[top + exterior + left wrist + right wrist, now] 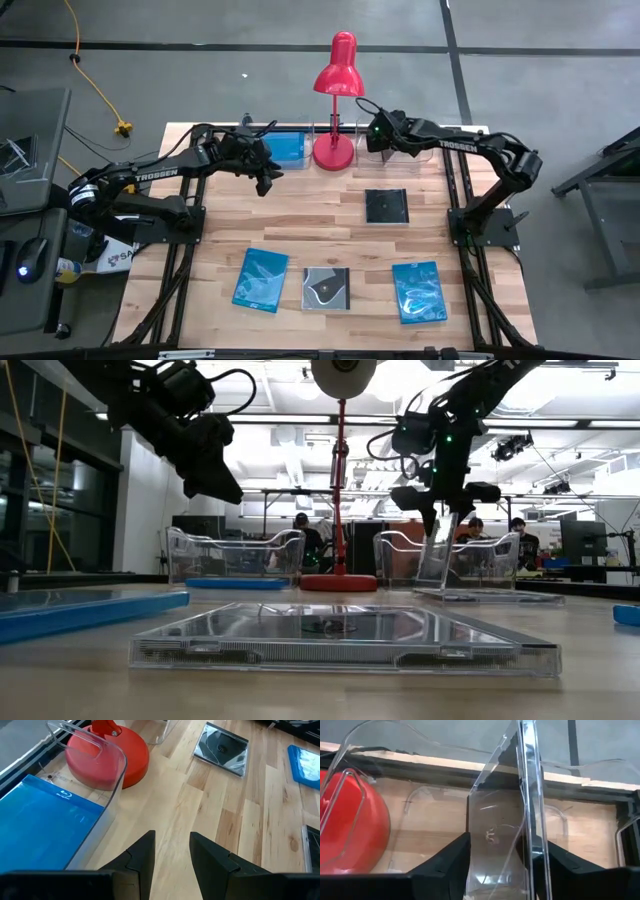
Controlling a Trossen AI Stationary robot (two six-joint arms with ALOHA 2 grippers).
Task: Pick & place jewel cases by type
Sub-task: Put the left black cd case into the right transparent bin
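Right gripper (507, 862) above right clear tray (425, 152), fingers spread around upright jewel case (520, 820) (red lamp (336, 100) beside). Left gripper (172, 855) fingers apart, empty, near blue case (40, 825).

1 blue case (283, 148) in left tray, 4 flat on table, 1 clear-edged case (532, 810) upright in right tray

Left gripper (268, 178) hovers upper left of centre, fingers parted and empty. Right gripper (372, 133) reaches upper centre, fingers apart.
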